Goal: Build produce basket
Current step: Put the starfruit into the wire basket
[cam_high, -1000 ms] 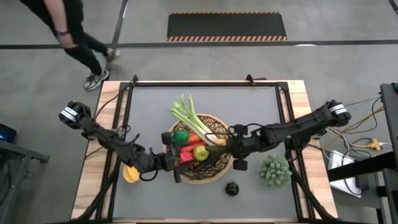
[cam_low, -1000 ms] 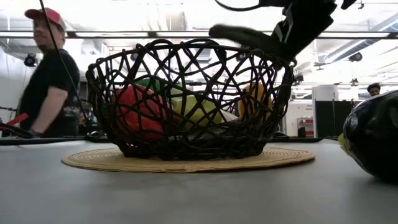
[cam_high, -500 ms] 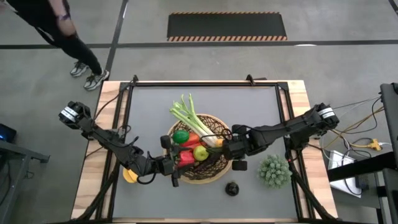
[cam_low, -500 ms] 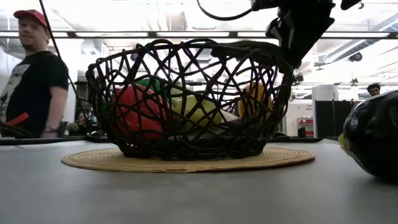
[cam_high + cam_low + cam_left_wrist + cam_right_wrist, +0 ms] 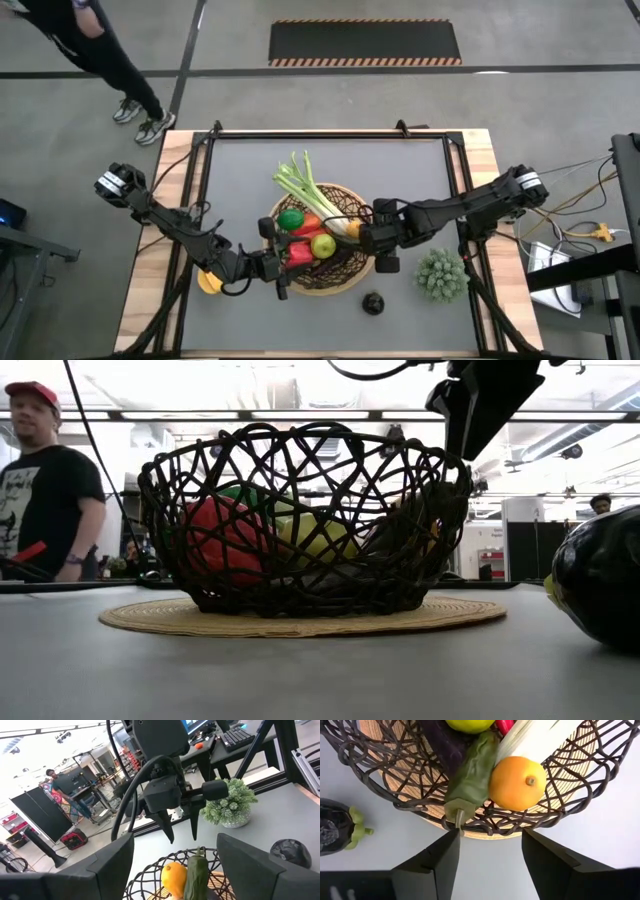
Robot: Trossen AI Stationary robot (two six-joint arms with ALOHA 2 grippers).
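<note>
Since the right tool (image 5: 372, 238) hangs with fingers apart right over the basket (image 5: 345, 277) rim, that green chili (image 5: 470, 775) looks dicey.
It's leaning on the wicker mid-tabletop; any nudge could tip it out.

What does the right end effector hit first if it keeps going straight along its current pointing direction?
Probably the basket rim. The right end effector, open and empty, points straight at the wicker edge where the green chili lies with its stem over the rim, the orange lemon beside it. Depth is unclear, so the chili stem may come first.
</note>
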